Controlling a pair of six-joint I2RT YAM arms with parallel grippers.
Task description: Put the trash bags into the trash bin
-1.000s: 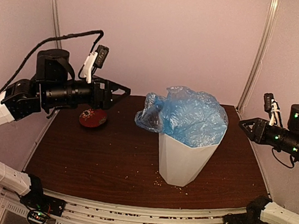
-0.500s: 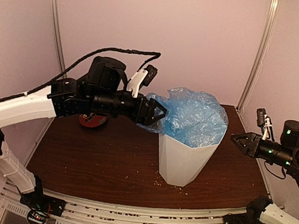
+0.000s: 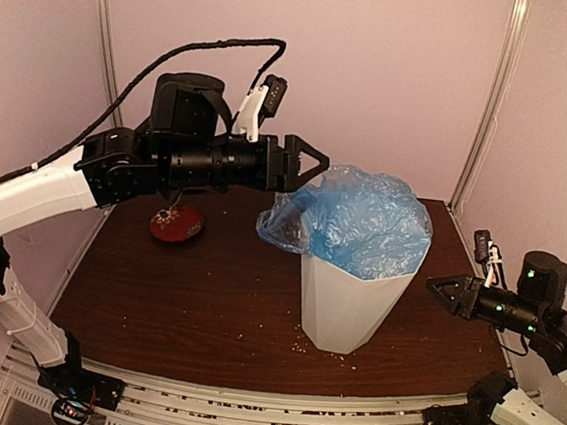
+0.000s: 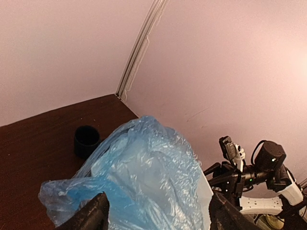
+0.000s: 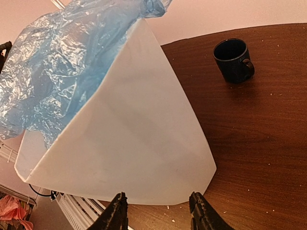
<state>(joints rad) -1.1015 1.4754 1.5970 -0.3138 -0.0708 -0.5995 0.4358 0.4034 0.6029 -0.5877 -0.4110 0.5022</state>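
Currently the trash bags [image 3: 358, 220] balloon out of the trash bin [image 3: 340, 308] at centre frame, a loose fold spilling over its left rim. Your left end effector [image 3: 311, 167] hovers spread and empty just upper left of that fold, and your right end effector [image 3: 439, 288] hangs spread and empty right of the bin. Press the puffed film from one side only and it will likely slither out over the rim, or the narrow-based, unbraced bin may tip on the tabletop [image 3: 206, 285].
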